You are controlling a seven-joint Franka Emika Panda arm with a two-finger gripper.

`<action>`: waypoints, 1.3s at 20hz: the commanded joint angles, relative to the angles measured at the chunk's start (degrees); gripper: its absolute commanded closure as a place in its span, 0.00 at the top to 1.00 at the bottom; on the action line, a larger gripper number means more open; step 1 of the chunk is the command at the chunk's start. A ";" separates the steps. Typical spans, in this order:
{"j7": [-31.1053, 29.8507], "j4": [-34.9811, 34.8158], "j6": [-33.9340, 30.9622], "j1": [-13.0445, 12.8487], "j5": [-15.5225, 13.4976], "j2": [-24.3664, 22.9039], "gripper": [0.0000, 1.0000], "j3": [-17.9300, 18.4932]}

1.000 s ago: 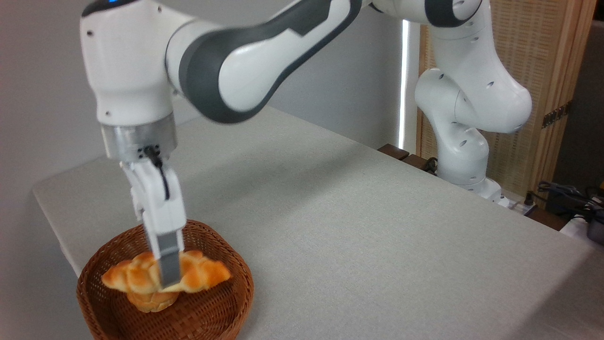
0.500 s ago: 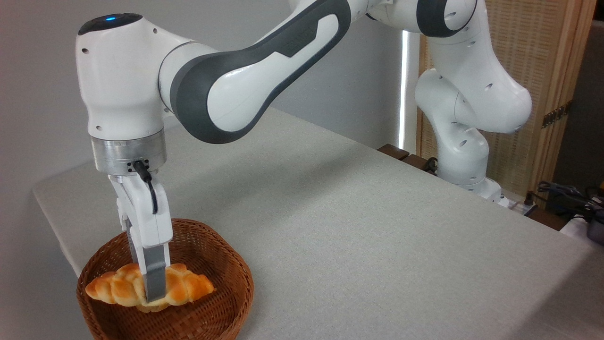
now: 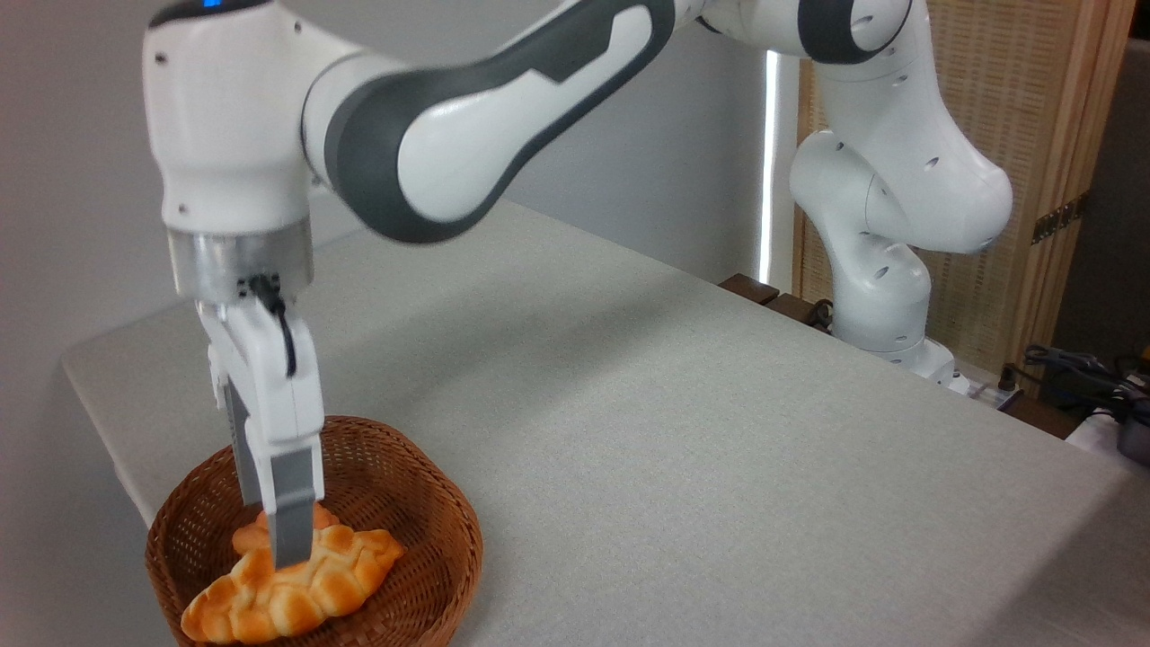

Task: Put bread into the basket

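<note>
The bread (image 3: 301,589), a long braided golden-orange loaf, lies slanted inside the round brown wicker basket (image 3: 449,526) at the table's near left corner. Its lower end points to the front left rim. My gripper (image 3: 272,535) hangs upright over the basket. Its near fingertip (image 3: 290,539) is just above the loaf's middle, and the second finger shows apart behind it, so the jaws stand open with nothing gripped. A small orange lump (image 3: 244,539) peeks out behind the loaf by the fingers; it is another piece of bread.
The basket sits close to the left and front edges of the grey table (image 3: 674,449). The arm's base (image 3: 885,314) stands beyond the far right edge, with cables (image 3: 1078,373) and a wooden screen (image 3: 1015,135) behind it.
The loaf was held level in the shut gripper over the basket. The gripper has since let it go; the loaf dropped and turned slantwise, and the gripper rose slightly.
</note>
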 commanded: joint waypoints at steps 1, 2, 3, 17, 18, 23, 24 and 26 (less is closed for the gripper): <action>-1.21 -2.32 -10.73 0.65 -0.14 -8.39 1.00 0.36; -1.12 -2.76 -13.98 0.73 -0.75 -10.32 1.00 0.45; -1.12 -4.24 -15.58 1.08 -2.32 -12.34 1.00 0.37; 2.65 -15.59 -17.53 -4.10 -6.30 -24.67 1.00 11.26; 2.84 -15.51 -17.53 -4.10 -6.30 -24.49 1.00 11.18; 2.05 -15.15 -18.32 -3.93 -6.30 -23.62 1.00 9.43; 1.96 -15.07 -19.02 -3.32 -6.30 -23.09 1.00 8.20; 1.70 -15.06 -20.42 -2.78 -6.03 -22.91 1.00 6.87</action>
